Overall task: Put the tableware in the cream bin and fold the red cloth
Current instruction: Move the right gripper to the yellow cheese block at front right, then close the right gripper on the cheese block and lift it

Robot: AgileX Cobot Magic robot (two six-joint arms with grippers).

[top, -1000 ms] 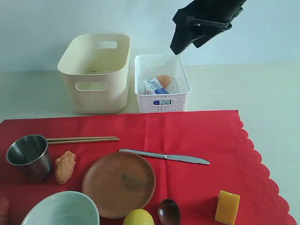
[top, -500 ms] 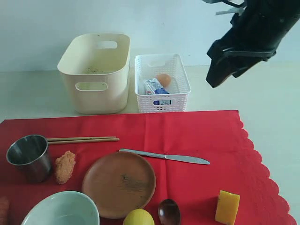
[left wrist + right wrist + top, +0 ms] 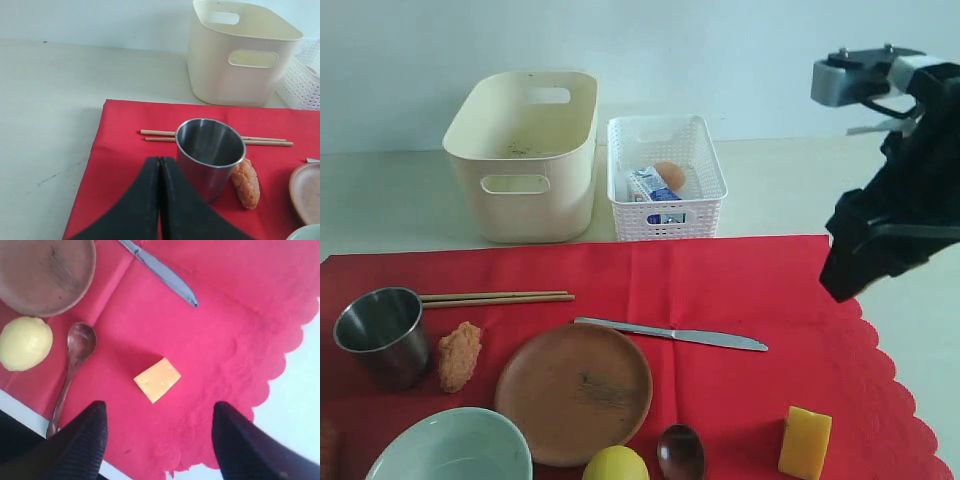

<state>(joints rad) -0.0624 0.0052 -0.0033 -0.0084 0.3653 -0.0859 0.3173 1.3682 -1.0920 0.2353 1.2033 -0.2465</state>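
Spoon (image 3: 680, 452) is being seen on the red cloth (image 3: 770, 290) at seven o'clock from the right gripper (image 3: 840, 280), which is being held wide and empty. The spoon handle is being pointed to six o'clock. The left gripper (image 3: 160, 162) is being held shut.

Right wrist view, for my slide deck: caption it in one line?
Right gripper, jaws open, above a yellow block on the red cloth, near wooden spoon, lemon, brown plate and silver knife.
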